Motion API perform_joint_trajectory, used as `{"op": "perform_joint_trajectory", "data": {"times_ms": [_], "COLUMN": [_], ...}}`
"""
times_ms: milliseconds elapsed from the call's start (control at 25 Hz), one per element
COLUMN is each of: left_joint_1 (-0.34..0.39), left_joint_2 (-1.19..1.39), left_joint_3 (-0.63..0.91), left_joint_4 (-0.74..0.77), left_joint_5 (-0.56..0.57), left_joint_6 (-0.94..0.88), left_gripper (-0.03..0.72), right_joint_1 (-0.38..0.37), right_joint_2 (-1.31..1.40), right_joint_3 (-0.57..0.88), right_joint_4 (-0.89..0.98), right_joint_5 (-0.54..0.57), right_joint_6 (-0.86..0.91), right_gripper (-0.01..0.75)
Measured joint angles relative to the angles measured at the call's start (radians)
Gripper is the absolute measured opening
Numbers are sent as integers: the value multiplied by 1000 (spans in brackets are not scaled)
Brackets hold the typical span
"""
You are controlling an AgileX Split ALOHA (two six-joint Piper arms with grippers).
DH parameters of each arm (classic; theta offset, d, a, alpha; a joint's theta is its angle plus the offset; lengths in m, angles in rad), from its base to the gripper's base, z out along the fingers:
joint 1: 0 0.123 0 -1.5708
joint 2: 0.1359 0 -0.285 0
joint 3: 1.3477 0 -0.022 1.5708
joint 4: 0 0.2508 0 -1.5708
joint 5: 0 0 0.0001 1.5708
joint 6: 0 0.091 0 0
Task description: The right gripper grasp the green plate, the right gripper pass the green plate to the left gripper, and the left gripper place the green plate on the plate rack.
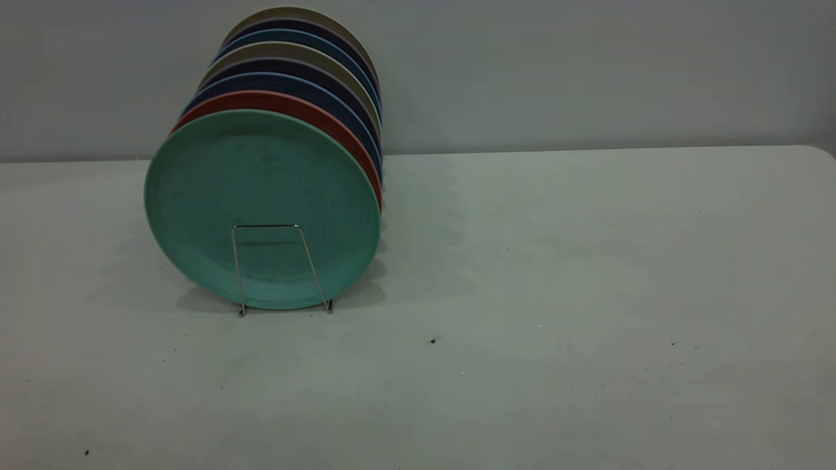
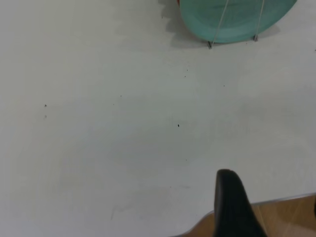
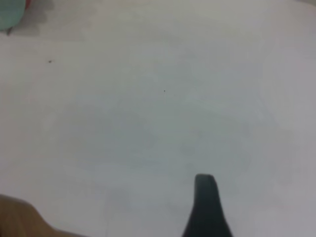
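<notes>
The green plate (image 1: pixel 261 189) stands upright in the front slot of the plate rack (image 1: pixel 264 226), leaning back against a salmon-pink plate (image 1: pixel 307 114). No gripper shows in the exterior view. In the left wrist view the plate (image 2: pixel 232 19) and a rack wire (image 2: pixel 219 22) are far off; my left gripper (image 2: pixel 270 192) is open and empty over the table's near edge. In the right wrist view my right gripper (image 3: pixel 205 207) hangs empty over bare table, with only a sliver of the plate (image 3: pixel 10 12) at the picture's corner.
Several more plates, dark blue (image 1: pixel 287 88) and beige (image 1: pixel 294 52), fill the rack behind the pink one. The white table (image 1: pixel 555 294) runs to the right of the rack. The table's near edge (image 2: pixel 276 200) with wooden floor beyond shows in the left wrist view.
</notes>
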State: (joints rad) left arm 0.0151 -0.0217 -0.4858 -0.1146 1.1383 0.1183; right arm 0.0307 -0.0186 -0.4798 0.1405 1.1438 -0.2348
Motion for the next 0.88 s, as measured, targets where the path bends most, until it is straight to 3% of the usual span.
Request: {"op": "perform_joint_trajectory", "data": {"times_ms": [880], "left_joint_1": [-1], "left_joint_2": [0], "left_joint_3": [0], "left_joint_4": [0], "left_joint_5": [0], "left_joint_6": [-1], "left_gripper": [427], "right_joint_1": [0], "right_joint_2": [0], "right_joint_3": [0], "right_joint_4": [-107], "right_joint_5": [-1], "right_joint_6": [153], "right_gripper": [573]}}
